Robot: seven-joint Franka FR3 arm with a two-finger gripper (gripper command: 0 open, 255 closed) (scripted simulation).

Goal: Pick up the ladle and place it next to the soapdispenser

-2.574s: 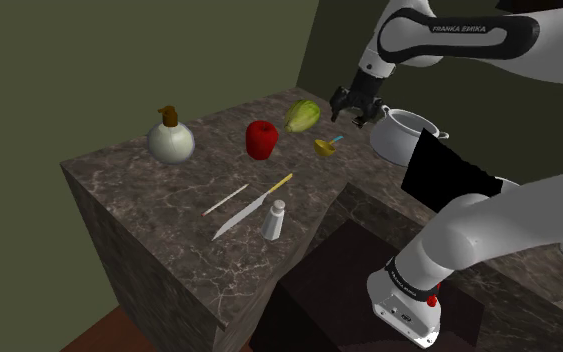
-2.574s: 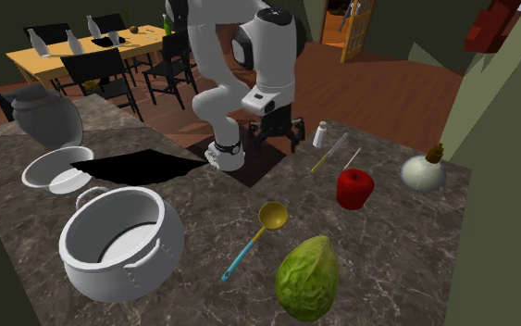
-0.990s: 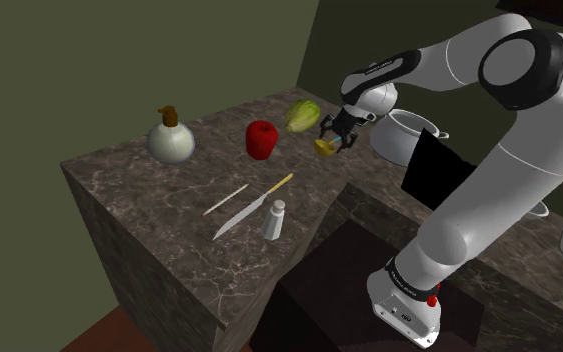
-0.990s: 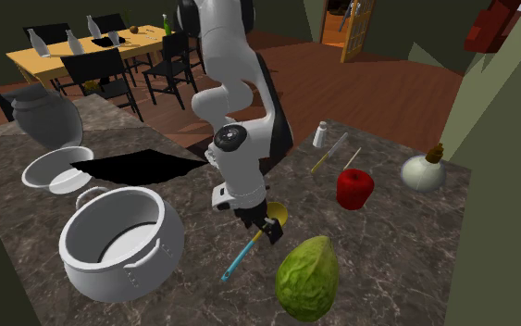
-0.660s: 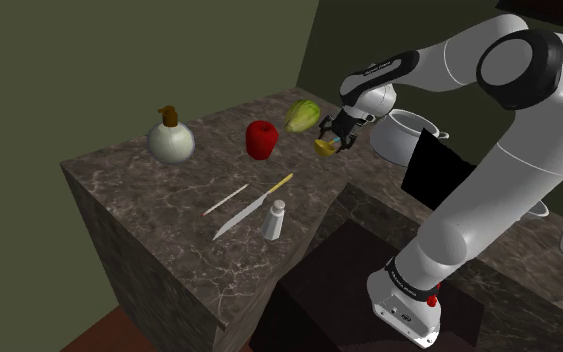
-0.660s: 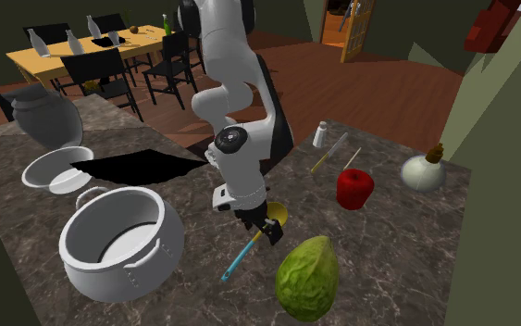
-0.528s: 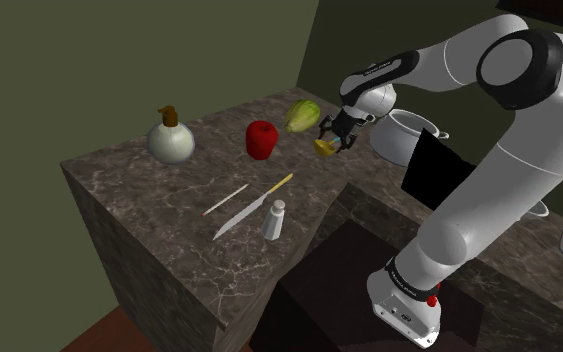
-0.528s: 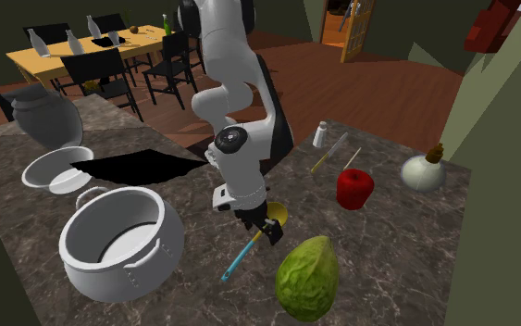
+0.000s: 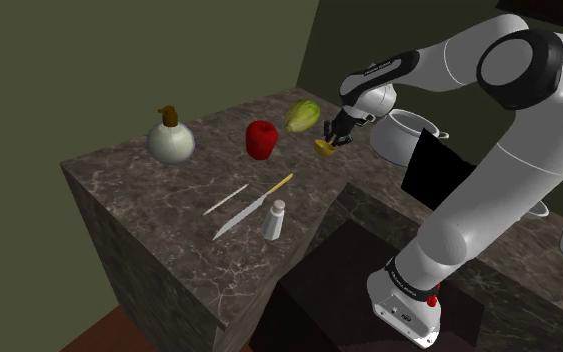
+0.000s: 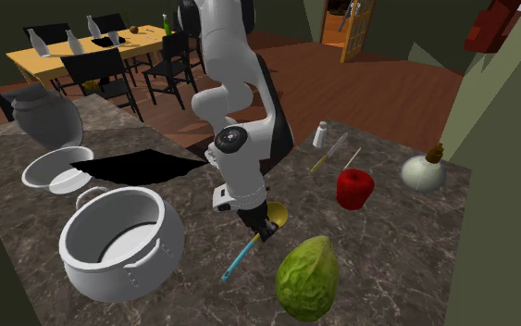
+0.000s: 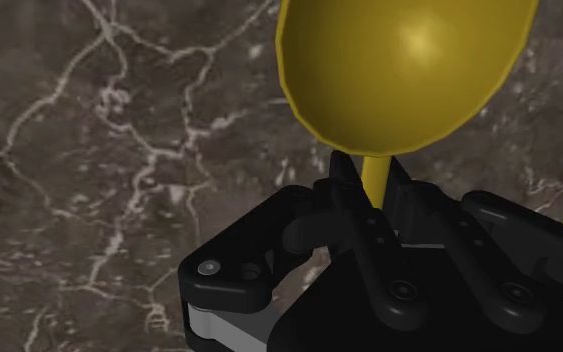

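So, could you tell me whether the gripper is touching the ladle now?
Touching. The wrist view shows the gripper shut on the ladle, clasping its thin yellow stem just below the bowl, no gap either side.

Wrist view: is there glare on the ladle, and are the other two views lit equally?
Wrist view: the yellow ladle carries one soft bright spot on its bowl, no harsh glare. Shoulder view: dim overall, the marble counter dark. Second exterior view: somewhat brighter, with a flat black area near the pot.

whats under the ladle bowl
Dark marble counter shows around the yellow ladle bowl; the patch directly beneath is covered by it. The gripper clasps its neck.
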